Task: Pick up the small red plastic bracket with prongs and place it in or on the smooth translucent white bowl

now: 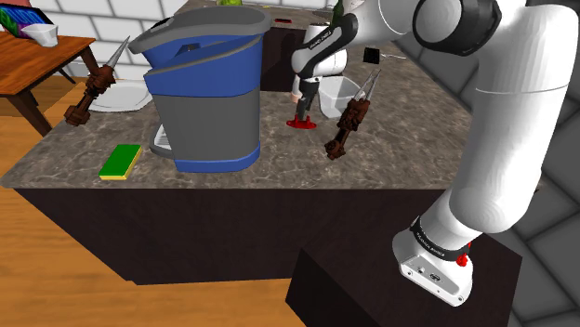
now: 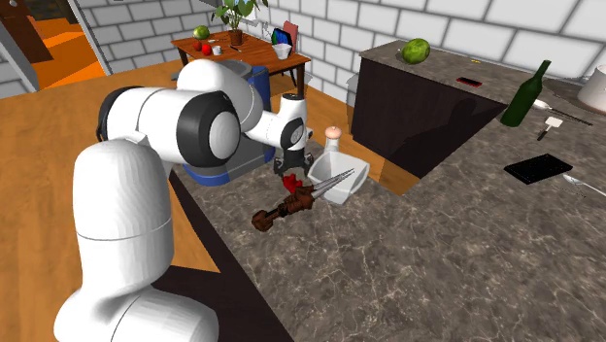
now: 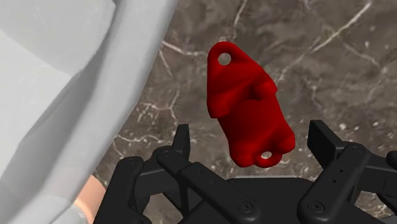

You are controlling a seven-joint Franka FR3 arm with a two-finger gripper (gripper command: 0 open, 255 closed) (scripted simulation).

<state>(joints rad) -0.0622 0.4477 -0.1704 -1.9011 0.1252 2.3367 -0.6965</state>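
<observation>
Bright, even light (dark front of the counter (image 1: 186,228))

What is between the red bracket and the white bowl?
Just a bare strip of marbled counter, in the wrist view. The bracket and bowl do not touch; one finger of the open gripper stands by that gap.

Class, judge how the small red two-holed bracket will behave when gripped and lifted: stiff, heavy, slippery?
The small red bracket looks thick, so probably stiff. Small beside the black fingers, so likely light. Its smooth rounded faces may slip.
</observation>
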